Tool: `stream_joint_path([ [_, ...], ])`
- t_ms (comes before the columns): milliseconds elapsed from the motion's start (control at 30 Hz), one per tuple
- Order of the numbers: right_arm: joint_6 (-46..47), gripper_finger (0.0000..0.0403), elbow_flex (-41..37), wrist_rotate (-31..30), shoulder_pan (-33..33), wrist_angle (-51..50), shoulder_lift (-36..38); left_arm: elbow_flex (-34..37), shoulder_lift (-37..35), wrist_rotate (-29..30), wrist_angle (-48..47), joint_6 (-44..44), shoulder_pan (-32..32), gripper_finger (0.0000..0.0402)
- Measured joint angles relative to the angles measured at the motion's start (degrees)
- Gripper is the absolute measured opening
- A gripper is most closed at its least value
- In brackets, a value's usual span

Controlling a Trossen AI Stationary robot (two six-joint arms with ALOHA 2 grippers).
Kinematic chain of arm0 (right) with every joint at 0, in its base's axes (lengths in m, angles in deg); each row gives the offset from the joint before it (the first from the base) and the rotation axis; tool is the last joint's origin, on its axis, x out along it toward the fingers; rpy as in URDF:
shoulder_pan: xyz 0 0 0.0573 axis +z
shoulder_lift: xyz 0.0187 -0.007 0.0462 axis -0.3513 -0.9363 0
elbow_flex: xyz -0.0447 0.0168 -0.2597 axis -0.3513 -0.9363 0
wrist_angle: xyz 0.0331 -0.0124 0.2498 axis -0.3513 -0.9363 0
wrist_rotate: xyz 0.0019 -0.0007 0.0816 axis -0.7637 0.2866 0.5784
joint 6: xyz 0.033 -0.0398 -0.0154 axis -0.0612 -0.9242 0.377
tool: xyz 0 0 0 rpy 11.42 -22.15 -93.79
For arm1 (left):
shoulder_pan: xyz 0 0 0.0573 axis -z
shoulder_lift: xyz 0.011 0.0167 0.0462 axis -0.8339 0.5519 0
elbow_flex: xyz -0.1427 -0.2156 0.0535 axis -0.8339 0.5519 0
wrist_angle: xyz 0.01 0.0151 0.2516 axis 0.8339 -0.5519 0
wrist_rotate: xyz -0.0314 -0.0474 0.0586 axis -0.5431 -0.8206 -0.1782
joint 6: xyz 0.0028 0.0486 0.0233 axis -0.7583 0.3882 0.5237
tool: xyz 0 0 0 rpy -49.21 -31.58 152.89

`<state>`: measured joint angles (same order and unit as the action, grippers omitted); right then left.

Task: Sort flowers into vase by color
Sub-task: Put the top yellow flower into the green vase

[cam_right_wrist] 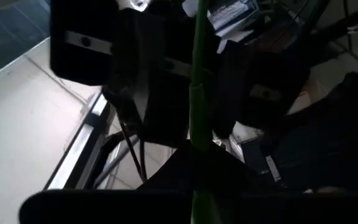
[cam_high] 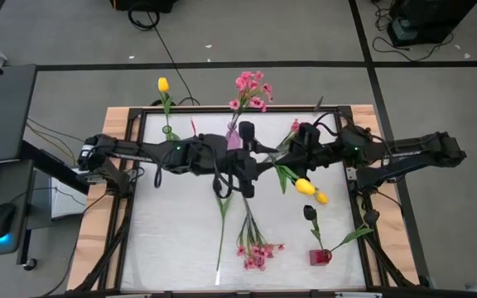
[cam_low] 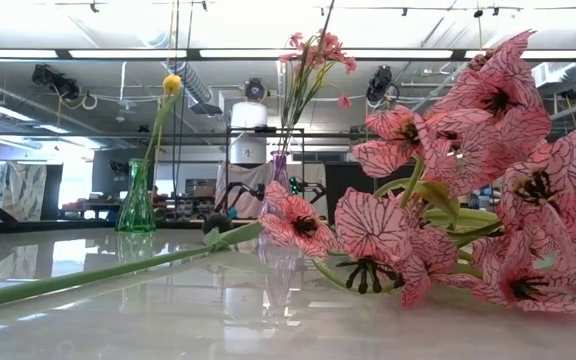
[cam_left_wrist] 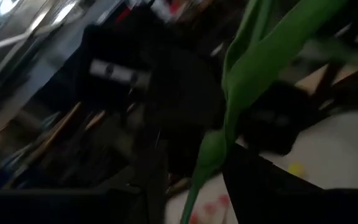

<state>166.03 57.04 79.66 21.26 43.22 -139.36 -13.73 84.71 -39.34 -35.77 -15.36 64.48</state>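
Two yellow tulips [cam_high: 305, 186] on one green stem [cam_right_wrist: 197, 93] are held up over the table's middle. My right gripper [cam_right_wrist: 197, 168] is shut on that stem and reaches in from the right [cam_high: 288, 153]. My left gripper [cam_left_wrist: 194, 199] comes from the left [cam_high: 263, 159] and stands open. The same stem [cam_left_wrist: 225, 118] runs through its gap. A purple vase [cam_high: 233, 139] holds a pink spray [cam_high: 251, 89]. A green vase [cam_high: 166, 129] holds a yellow flower [cam_high: 163, 84]. A red vase [cam_high: 320, 257] holds a dark tulip [cam_high: 309, 213]. My right gripper pinches the tulips' green stem [cam_right_wrist: 196, 134] between its two fingers, which lie across it and point about level toward the table's left. The stem passes through the hold, and the yellow heads [cam_high: 311, 192] hang out toward the near edge. My left gripper has the stem lying close against one finger [cam_left_wrist: 253, 180]; whether it touches, I cannot tell.
A pink spray [cam_high: 255, 252] lies on the white table near the front and fills the low view's right side [cam_low: 468, 200]. A loose green stem [cam_high: 221, 228] lies beside it. The green vase [cam_low: 137, 200] and purple vase [cam_low: 279, 175] stand along the far edge.
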Motion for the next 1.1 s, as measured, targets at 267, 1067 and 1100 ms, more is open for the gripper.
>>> stream_joint_path([
  [267,-1.25,0.0043,0.0,-0.09,-1.17,-1.03,-0.01,0.0,-0.02,3.97,-1.12,2.5,1.66,0.015],
  [1067,-1.79,0.0043,0.0,0.94,-1.32,-1.13,0.01,0.0,-0.02,4.43,-5.13,2.11,1.63,0.0139],
  [1100,-1.79,0.0043,0.0,0.94,-1.3,-1.13,0.01,0.0,-0.02,4.43,-5.07,2.13,1.63,0.0135],
])
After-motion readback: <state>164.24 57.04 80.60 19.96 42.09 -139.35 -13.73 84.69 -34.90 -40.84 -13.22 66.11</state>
